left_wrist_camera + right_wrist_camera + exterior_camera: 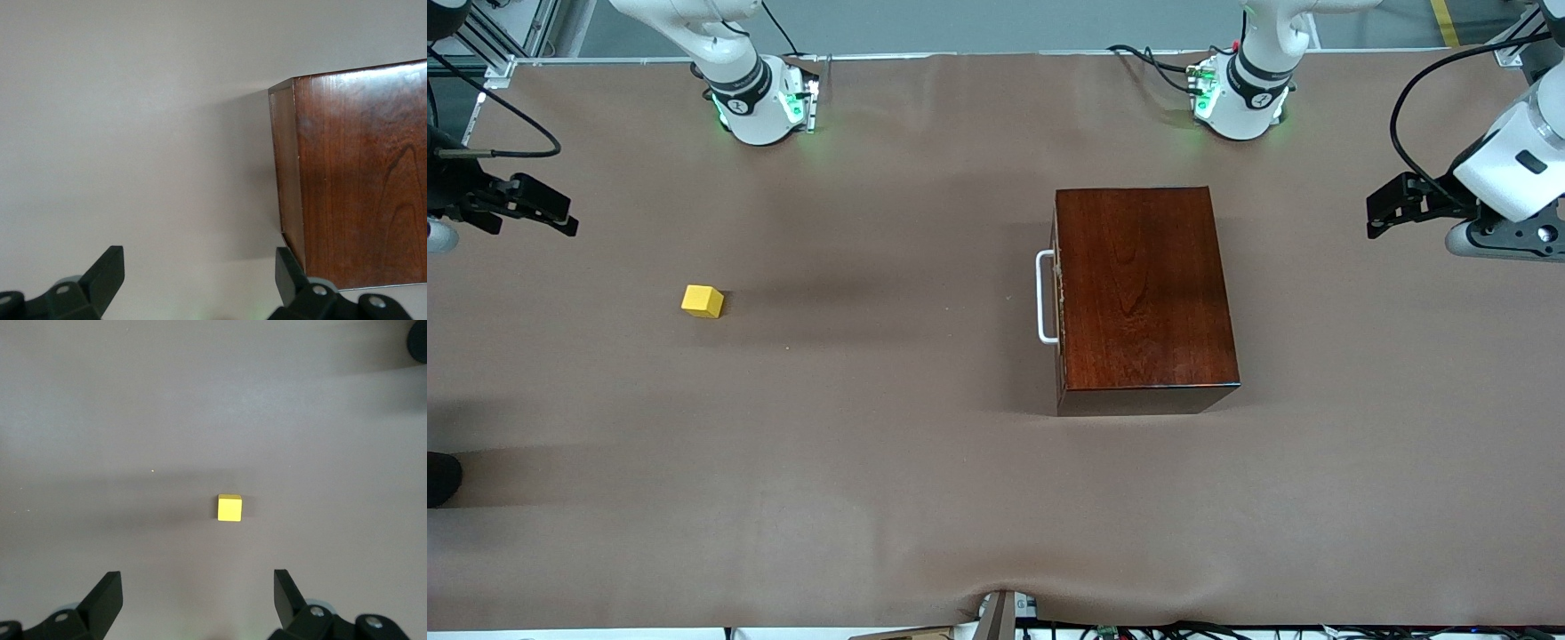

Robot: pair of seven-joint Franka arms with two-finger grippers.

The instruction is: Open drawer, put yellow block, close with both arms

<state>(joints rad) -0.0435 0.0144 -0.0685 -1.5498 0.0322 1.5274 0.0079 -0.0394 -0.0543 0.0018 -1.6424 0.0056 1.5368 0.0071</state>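
Drawer [1056,298] shut in its box; yellow block [702,301] sits apart on the worktop [889,462] — left gripper [197,283] and right gripper [197,600] both spread, empty.

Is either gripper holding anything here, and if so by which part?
Nothing is held. The left gripper and right gripper are open and empty; the yellow block lies on the table and the drawer is shut.

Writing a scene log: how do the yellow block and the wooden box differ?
The yellow block is a small plain cube; the wooden box is far larger and oblong. The block is matte yellow; the box is glossy dark reddish-brown with a white handle. The block lies toward the right arm's end, the box toward the left arm's. Both rest on the table, untouched by either claw.
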